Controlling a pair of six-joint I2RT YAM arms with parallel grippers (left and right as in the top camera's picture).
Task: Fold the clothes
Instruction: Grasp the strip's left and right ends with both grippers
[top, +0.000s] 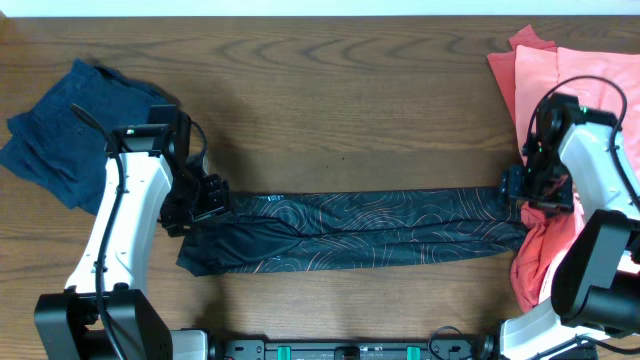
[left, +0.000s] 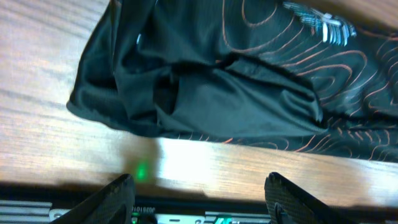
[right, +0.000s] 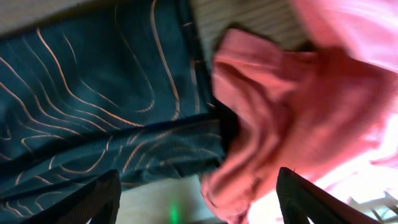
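Observation:
The black jersey (top: 350, 232) with orange contour lines lies folded into a long narrow strip across the table's front middle. It fills the top of the left wrist view (left: 236, 81) and the left of the right wrist view (right: 93, 118). My left gripper (top: 200, 205) is at the strip's left end, open and empty (left: 199, 190). My right gripper (top: 520, 195) is at the strip's right end, open and empty (right: 196, 196), over the edge of the coral-pink T-shirts (top: 570, 80), which show in the right wrist view (right: 298, 106).
A dark navy garment (top: 70, 130) lies crumpled at the back left. The pink T-shirts run down the right side of the table to its front edge. The table (top: 350, 110) is dark wood.

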